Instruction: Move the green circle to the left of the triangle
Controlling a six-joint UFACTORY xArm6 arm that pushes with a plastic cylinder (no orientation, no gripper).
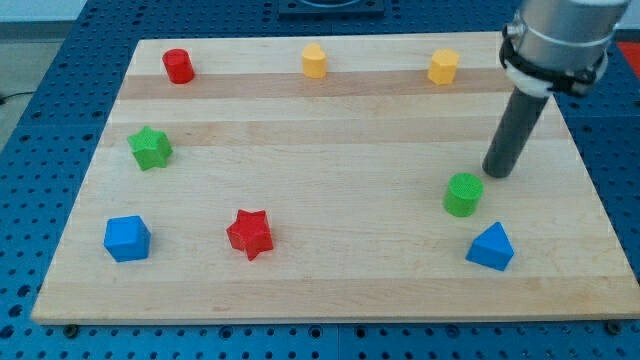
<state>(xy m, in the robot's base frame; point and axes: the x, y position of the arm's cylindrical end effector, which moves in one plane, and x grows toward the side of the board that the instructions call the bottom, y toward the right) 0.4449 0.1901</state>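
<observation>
Beside green circle (463, 194), my tip (497, 175)

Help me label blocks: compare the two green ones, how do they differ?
The green circle is a round cylinder; the green star has points. The green circle sits at the view's right, just above the blue triangle and beside my tip; the green star sits at the left edge, far from it. Both are green.

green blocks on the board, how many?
2. Green circle at the view's lower right, just below-left of my tip; green star at the left. None appears hidden.
</observation>
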